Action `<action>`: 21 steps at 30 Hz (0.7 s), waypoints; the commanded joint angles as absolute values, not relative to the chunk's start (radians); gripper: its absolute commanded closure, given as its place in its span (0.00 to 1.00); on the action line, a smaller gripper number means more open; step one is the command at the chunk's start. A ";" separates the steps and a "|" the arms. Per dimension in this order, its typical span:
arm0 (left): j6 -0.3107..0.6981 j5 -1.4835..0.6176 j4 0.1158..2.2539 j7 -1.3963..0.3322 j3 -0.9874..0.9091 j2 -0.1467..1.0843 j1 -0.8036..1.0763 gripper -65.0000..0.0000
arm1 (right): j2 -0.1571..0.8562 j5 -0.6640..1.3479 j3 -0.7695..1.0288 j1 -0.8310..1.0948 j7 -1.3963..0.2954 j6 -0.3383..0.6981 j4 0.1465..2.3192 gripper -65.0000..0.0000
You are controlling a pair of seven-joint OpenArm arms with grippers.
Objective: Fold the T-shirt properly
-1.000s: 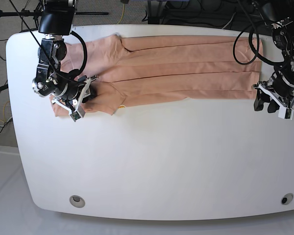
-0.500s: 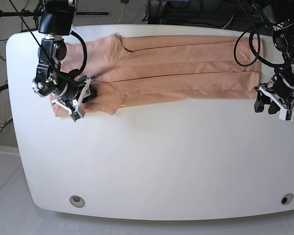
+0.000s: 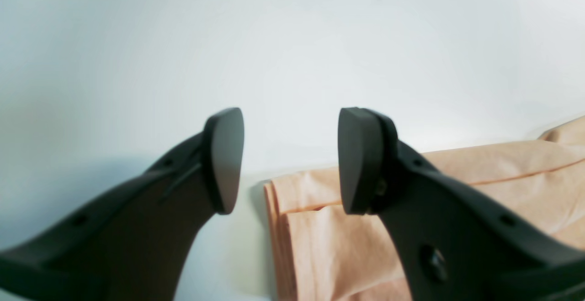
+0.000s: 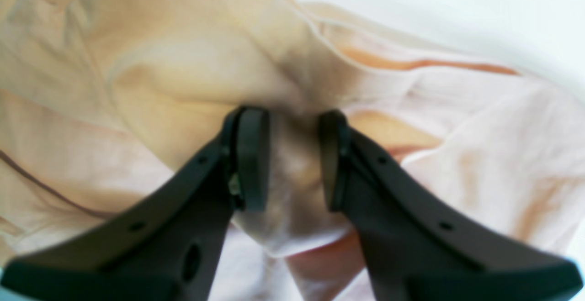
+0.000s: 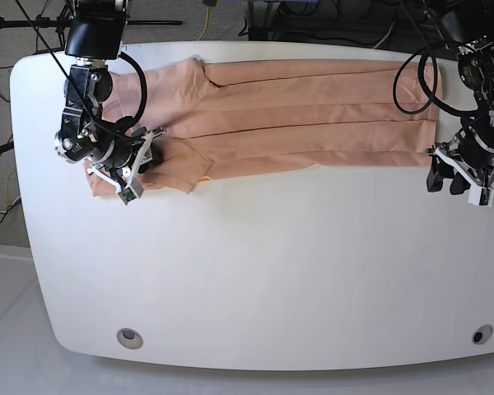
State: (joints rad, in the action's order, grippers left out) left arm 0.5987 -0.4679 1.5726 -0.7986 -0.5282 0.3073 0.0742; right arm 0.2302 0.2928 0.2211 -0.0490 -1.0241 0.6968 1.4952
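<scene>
Okay, here is what I see from my screen.

T-shirt (image 5: pixel 296 111): I see the peach shirt lying long and flat across the far part of the white table (image 5: pixel 263 271). It has long folds running along it. A tiny bit of yellow peeks out at its near edge.

Right gripper (image 4: pixel 292 159): My right jaws are closed onto a bunched-up lump of the shirt. The cloth fills the gap between the two black pads (image 4: pixel 250 155). More shirt spreads out past the jaws and to both sides of them. Some cloth also hangs below the jaws, close to the camera.

Right gripper from the base view (image 5: pixel 136 177): It sits at the sleeve end of the shirt, right on the cloth.

Left gripper (image 3: pixel 290 159): My left jaws stand apart with nothing between them. I see bare table in the gap, with the shirt's corner low in view there.

Shirt near the left jaws: The shirt's folded end (image 3: pixel 320 228) shows low in the gap and runs off behind one jaw. Its corner sits in the lower part of the gap. I cannot tell if that jaw touches the cloth.

Left gripper from the base view (image 5: pixel 461 177): It hangs just past the shirt's other end, by the near corner.
</scene>
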 commanded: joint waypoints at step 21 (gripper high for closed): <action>0.595 -0.484 1.600 -0.766 -0.530 0.320 0.077 0.54 | 0.241 0.294 0.221 -0.062 -1.009 0.698 1.503 0.71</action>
